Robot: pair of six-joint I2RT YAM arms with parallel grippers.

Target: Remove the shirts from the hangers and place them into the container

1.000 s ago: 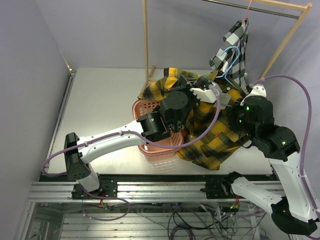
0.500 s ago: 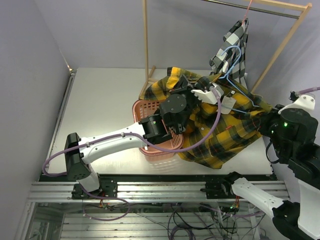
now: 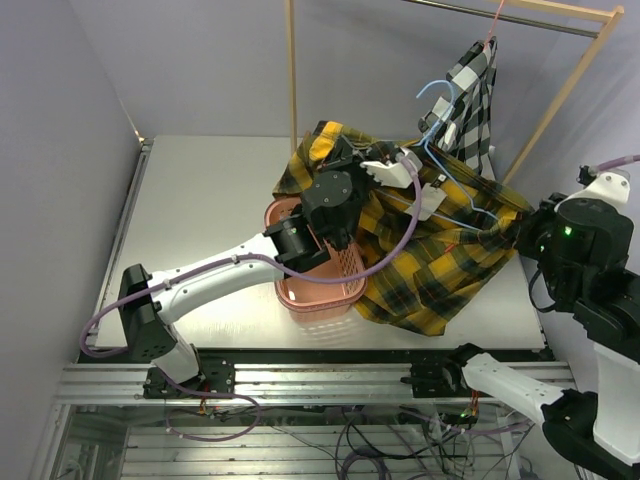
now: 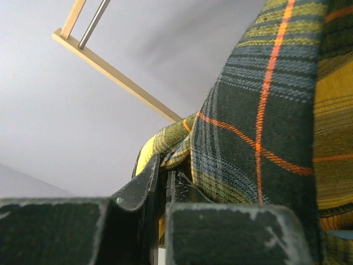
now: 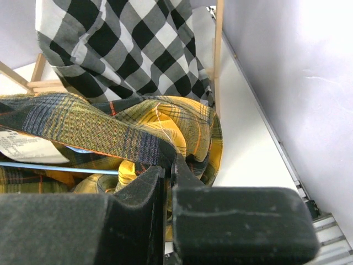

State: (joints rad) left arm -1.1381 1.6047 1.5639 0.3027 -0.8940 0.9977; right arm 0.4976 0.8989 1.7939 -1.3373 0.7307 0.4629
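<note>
— Over the far side of the basket [image 3: 318, 304], what is the left gripper [image 4: 164, 172] doing?

— Its fingers are pressed together on a fold of the yellow plaid shirt [image 3: 440, 262]. They hold that end up above the basket's far right corner.

— And the right gripper [image 5: 168, 165]?

— It is out at the right edge of the table [image 3: 200, 210], pinched tight on another fold of the same shirt. The cloth is spread between the two arms. Its lower part sags over the basket's right rim and onto the table just to the right.

— So is the shirt in the basket?

— Mostly not. Most of it hangs or lies to the right of the basket.

— Where is the blue hanger [image 5: 55, 167]?

— It lies against the top of the yellow cloth, with its hook pointing up toward the far side. I cannot tell whether it is threaded through the shirt.

— And the other shirt?

— The checked shirt [image 3: 472, 88] hangs on the pink hanger [image 3: 492, 30] from the rail of the wooden rack [image 3: 291, 80]. That is at the far right, just beyond the yellow one.
</note>
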